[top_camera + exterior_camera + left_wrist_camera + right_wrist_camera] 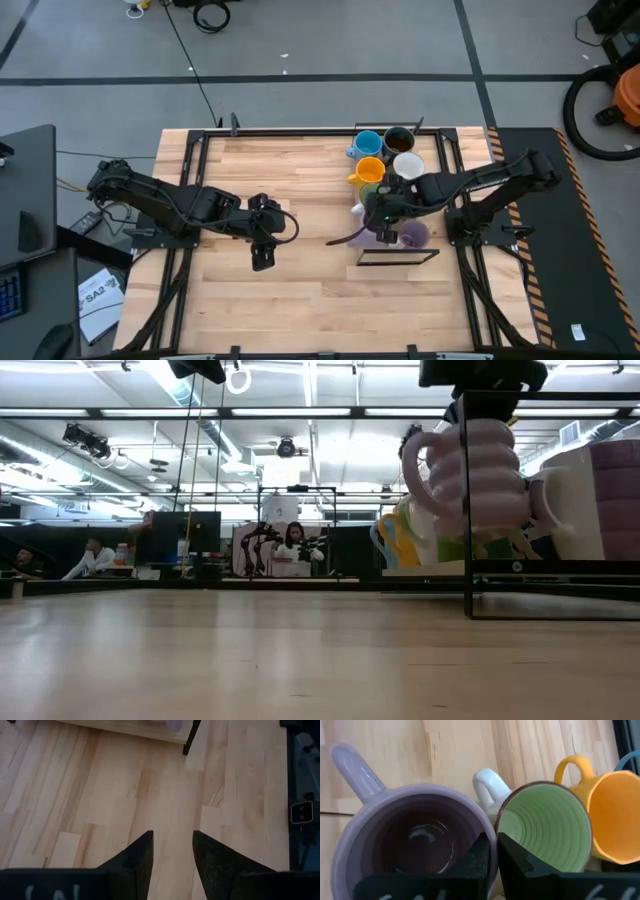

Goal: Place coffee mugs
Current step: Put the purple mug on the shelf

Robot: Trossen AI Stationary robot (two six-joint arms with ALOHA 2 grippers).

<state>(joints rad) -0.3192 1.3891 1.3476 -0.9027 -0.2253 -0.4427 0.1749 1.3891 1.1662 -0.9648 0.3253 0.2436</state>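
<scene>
Pale purple ribbed ceramic mug [415,840] with handle, upright, beside the green-lined ribbed mug [545,825] and orange-yellow mug [610,815]; right gripper [492,855] pinches its rim wall, fingers nearly together; left gripper [172,852] spread, empty, over bare wooden table [100,795].

The left gripper [172,851] hangs over bare wooden table [100,795], its two dark fingers [137,857] rising from the bottom of the frame with a clear gap between them and nothing held. At the top centre, a thin dark bar [190,737] slants down. A black frame [302,780] runs along the right edge.
</scene>
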